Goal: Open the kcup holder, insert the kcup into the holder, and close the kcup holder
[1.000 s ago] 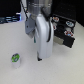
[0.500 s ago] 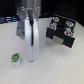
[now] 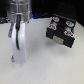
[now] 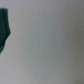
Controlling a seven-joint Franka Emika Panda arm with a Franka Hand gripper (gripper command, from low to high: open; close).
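Note:
The kcup (image 3: 12, 59) is a small green-topped pod on the white table at the exterior view's left. My gripper (image 3: 16, 61) hangs down over it, its pale fingers blurred but apparently spread, with the pod at their left side near the tips. The black kcup holder (image 3: 60, 37) stands at the exterior view's right, apart from the arm. Pale round cup slots (image 3: 61, 21) show on its upper part. The wrist view is mostly blank table, with a dark greenish shape (image 4: 4, 30) at one edge that I cannot identify.
The white tabletop (image 3: 42, 62) fills the space between the arm and the holder. The arm's grey body (image 3: 20, 10) rises at the upper left of the exterior view, with a dark cable along it.
The arm has swung from the middle toward the exterior view's left and come down over the kcup. The kcup and the holder have stayed where they were.

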